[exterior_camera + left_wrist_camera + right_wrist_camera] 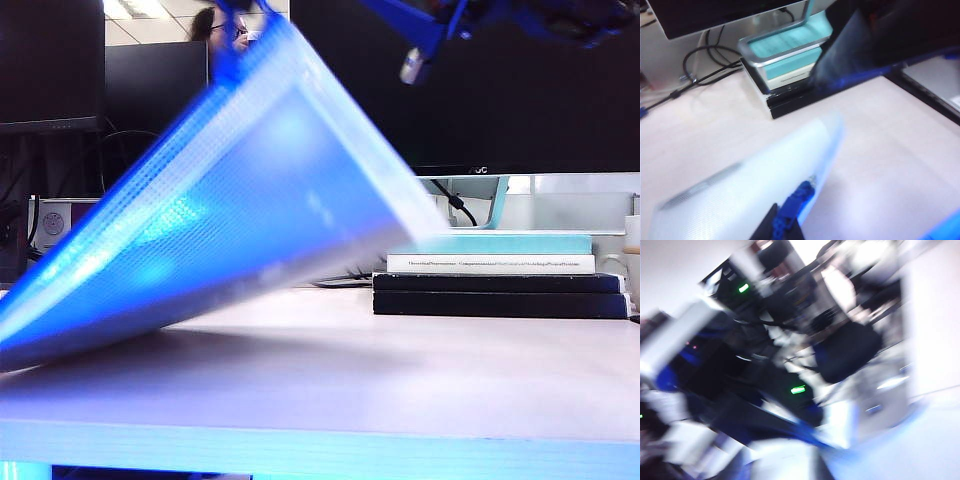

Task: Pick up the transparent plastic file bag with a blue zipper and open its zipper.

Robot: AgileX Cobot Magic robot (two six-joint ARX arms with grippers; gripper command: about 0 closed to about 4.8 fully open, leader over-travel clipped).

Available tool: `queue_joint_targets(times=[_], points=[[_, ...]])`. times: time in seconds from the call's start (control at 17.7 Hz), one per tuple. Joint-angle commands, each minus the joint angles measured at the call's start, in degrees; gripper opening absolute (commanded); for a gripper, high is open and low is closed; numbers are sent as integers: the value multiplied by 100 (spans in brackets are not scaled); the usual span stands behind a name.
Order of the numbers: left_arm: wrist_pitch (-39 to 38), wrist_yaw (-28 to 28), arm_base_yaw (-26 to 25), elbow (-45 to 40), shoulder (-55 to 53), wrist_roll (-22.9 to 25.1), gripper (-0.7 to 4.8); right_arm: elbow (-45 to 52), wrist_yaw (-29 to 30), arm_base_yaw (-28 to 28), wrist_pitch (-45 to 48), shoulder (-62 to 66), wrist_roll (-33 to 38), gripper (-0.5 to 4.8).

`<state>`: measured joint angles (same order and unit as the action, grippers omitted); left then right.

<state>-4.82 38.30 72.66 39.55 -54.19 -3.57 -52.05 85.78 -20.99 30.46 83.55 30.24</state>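
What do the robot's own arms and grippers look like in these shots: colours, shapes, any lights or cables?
The left gripper shows black fingers with bright blue, ridged pads. In the exterior view, dark arm links with blue parts cross the top, one ending in a small pale cylinder. The right wrist view is too blurred for detail: dark shapes, blue edges, green lights.

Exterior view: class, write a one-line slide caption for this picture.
Translucent file bag with blue zipper tilted up off the white table, one edge resting on it, stacked books behind.
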Motion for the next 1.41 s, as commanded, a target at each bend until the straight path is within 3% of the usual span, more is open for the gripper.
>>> queue_joint_targets(times=[0.06, 0.23, 0.4, 0.51, 0.62, 0.68, 0.85, 1.07, 1.24, 1.41], points=[[-216, -671, -46, 28, 365, 321, -6, 39, 0, -52, -85, -33, -772, 216], [-579, -1539, -527, 31, 422, 177, -6, 66, -142, -122, 2, -39, -1388, 245], [-730, -1545, -761, 33, 470, 203, -6, 68, -439, -122, -66, -168, -1631, 243], [-713, -1556, -826, 35, 533, 291, -6, 61, -2420, -120, -894, -603, -2404, 241], [-708, -1541, -826, 35, 542, 295, -6, -70, -4323, -155, -2695, -1274, -3971, 239], [-708, -1543, -826, 35, 542, 302, -6, -105, -4618, -203, -3139, -1438, -4238, 240], [-564, -1598, -826, 35, 544, 686, -6, -107, -4575, -155, -3958, -1943, -4334, 303], [-520, -1982, -831, 37, 562, 811, -6, -168, -4699, -426, -5862, -2354, -5497, 340], [-352, -2675, -831, 48, 564, 925, -6, -168, -4610, -824, -6019, -2393, -5589, 370], [-385, -2988, -833, 131, 562, 1019, -6, -168, -4736, -1298, -6360, -2391, -5761, 370]])
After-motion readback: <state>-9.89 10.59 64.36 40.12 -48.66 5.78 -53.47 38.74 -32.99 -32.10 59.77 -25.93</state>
